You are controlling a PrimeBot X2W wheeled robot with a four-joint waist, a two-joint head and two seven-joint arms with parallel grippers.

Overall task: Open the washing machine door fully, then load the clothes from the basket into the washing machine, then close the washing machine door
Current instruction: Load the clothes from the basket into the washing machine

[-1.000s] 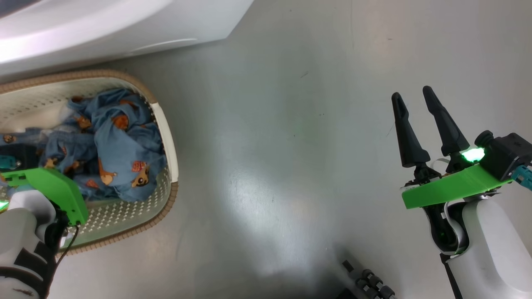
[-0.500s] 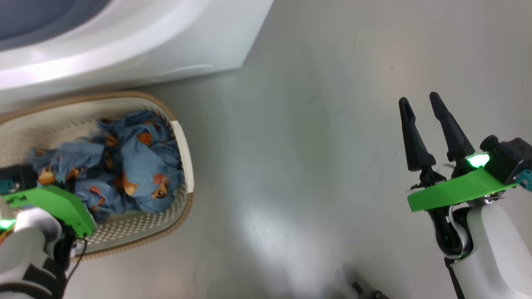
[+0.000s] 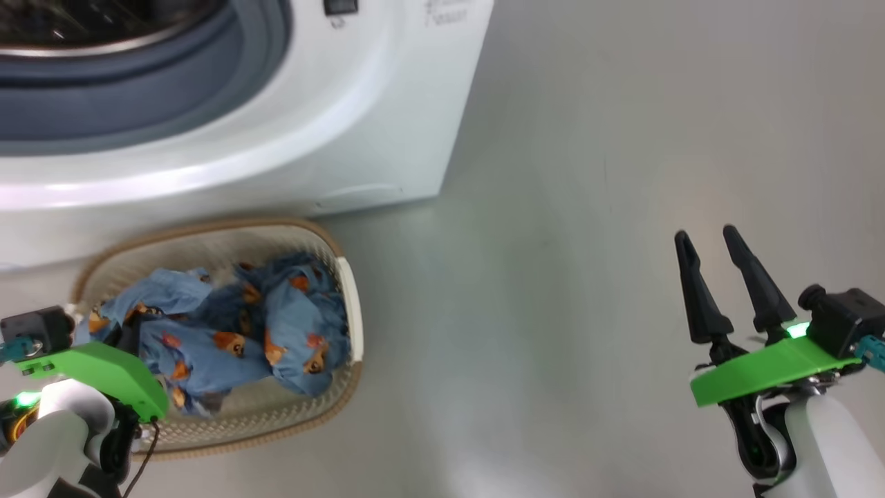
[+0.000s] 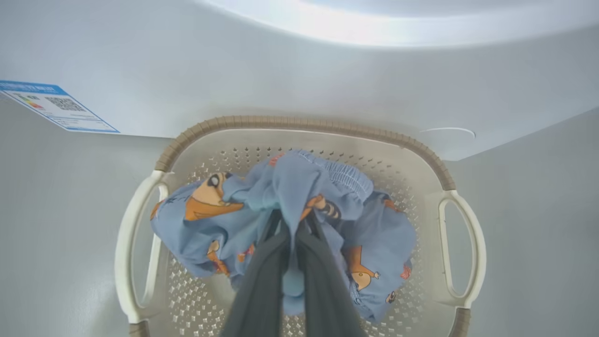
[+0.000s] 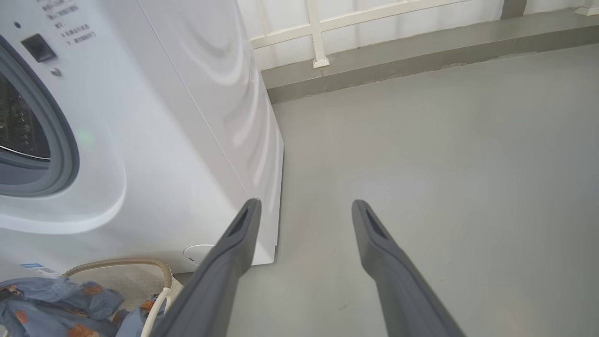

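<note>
Pinches a thick bunched fold of the light blue fabric clothes [image 4: 281, 201], printed with small orange-brown bears, between the two dark fingers of the left gripper [image 4: 294, 229], closed right down on the cloth. Leaves the rest of the heap lying in the cream-white perforated plastic basket [image 4: 304, 125] with its brown woven-look rim, set just in front of the big white front-loading washing machine [image 3: 387, 104]. Looks soft, light and limp — likely to trail and catch on the basket rim rather than rise as one lump, so best taken deep in a thick gather, not by a thin edge. Carries nothing in the right gripper [image 3: 705, 234], spread wide, well apart from the basket. Underneath, smooth glossy grey floor [image 3: 553, 311] with room to turn — beyond, a pale wall [image 5: 281, 16] with white rails.
</note>
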